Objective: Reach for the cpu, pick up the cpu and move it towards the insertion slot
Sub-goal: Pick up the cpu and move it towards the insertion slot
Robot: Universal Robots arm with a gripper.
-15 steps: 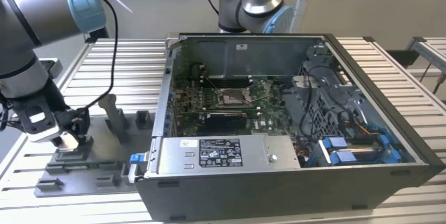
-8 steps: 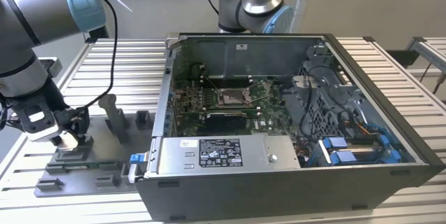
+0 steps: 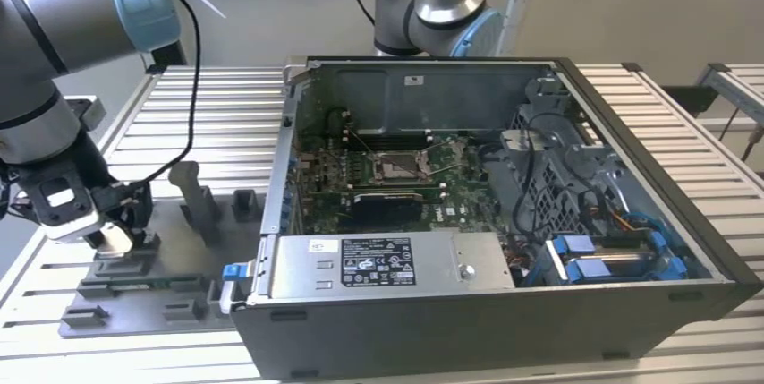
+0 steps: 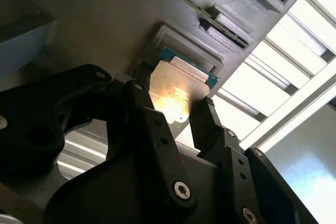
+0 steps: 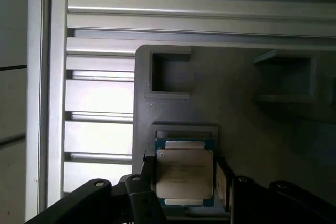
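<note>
While my arm hangs low over the exterior view's left end of the bench, stock reads as follows.

Item 1: bench (image 3: 692,124), ribbed aluminium slats, pale and shiny.

Item 2: computer case (image 3: 478,330), dark grey sheet-metal box, open on top, green circuit board inside.

Item 3: plate (image 3: 179,290), matt grey plastic with a fine grain. It is flat on the bench beside the case, with raised blocks and rectangular pockets.

Item 4: socket (image 3: 395,166), small square silver frame with a dark centre, on the board inside the case, well apart from my gripper (image 3: 114,239).

Item 5: chip (image 5: 185,174), thin flat square with a brushed silvery lid on a green-edged base, lying at a shallow pocket of the plate.

Item 6: my two black fingers (image 4: 207,114), angular metal with bolt heads, closed against opposite edges of the chip (image 4: 176,90), pinching it in both wrist views.
</note>
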